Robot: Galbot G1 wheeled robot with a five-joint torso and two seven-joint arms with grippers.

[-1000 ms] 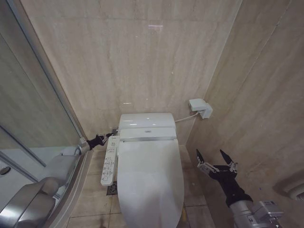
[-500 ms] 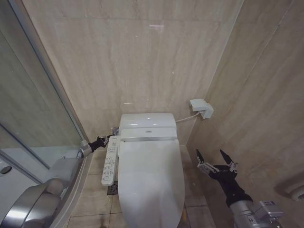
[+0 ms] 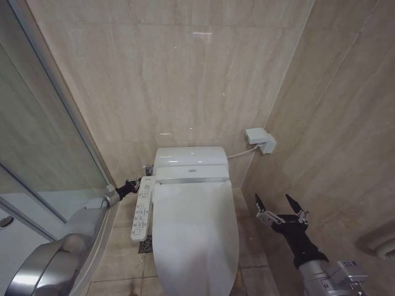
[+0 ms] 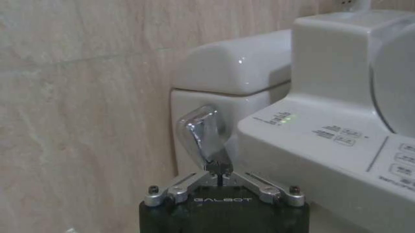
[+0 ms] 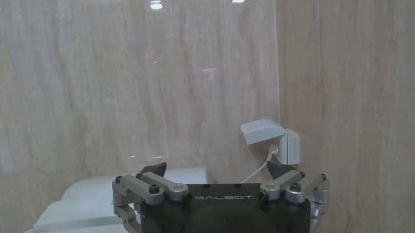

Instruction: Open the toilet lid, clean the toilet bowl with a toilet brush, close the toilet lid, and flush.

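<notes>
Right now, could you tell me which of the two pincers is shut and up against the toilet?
The left pincer: it is shut at the chrome flush lever beside the tank. The right pincer hangs open, clear of the toilet.

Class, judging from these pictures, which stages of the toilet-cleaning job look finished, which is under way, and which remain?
Looks done: the toilet lid lies closed over the bowl, though whether brushing happened cannot be told. In hand: the left tool, fingers together, sits at the chrome flush lever on the tank's side. Left: completing the flush. The right tool waits open beside the toilet.
</notes>
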